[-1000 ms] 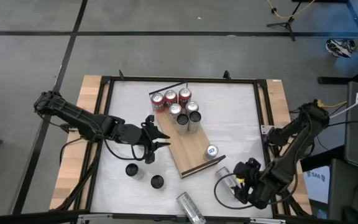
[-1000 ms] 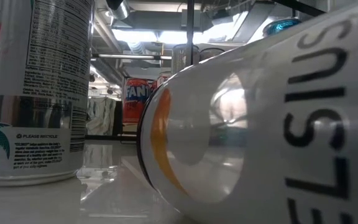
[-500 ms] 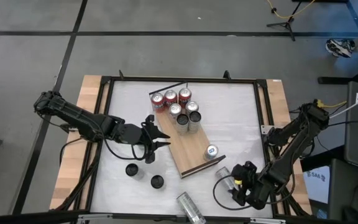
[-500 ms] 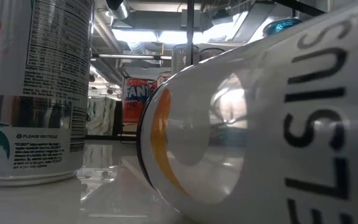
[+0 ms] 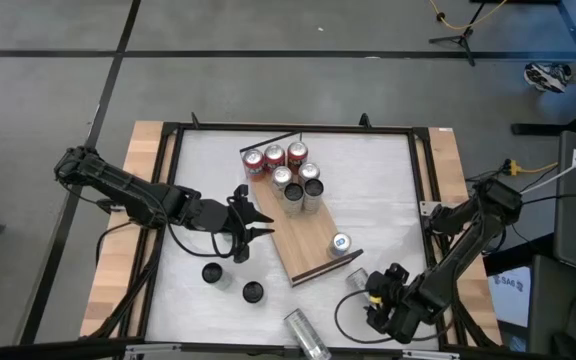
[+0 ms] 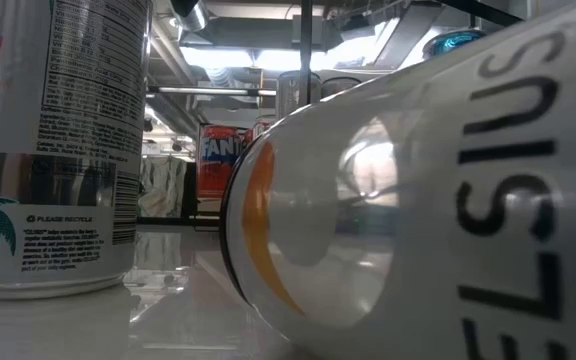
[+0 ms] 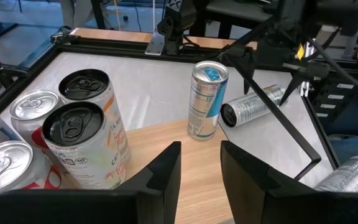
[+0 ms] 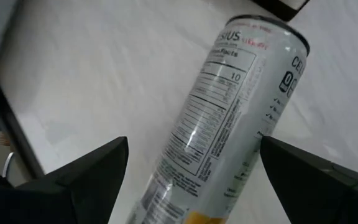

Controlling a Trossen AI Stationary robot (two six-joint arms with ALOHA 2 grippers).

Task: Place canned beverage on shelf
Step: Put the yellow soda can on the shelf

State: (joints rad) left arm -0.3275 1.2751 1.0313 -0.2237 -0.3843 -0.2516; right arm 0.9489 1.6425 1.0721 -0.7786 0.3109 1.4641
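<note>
The shelf (image 5: 293,238) is a light-brown board lying slantwise on the white table, and it also shows in the left wrist view (image 7: 157,134). Several cans stand at its far end (image 5: 288,170), and one blue-silver can (image 5: 340,243) stands near its near end. A silver can (image 5: 356,278) lies on its side on the table just past that end. My right gripper (image 5: 370,292) is open, with its fingers on either side of this can (image 8: 241,118) and apart from it. My left gripper (image 5: 260,224) is nearly closed and empty at the shelf's left edge.
Another silver can (image 5: 308,335) lies near the table's near edge. Two black-topped cans (image 5: 213,273) (image 5: 253,291) stand on the table left of the shelf. A black frame (image 5: 423,200) borders the table. The low view is filled by the lying can (image 6: 418,200) and a standing can (image 6: 58,150).
My right gripper has moved a little toward the table's near edge and left, staying open beside the lying silver can. The can has kept its place. My left arm has kept still.
</note>
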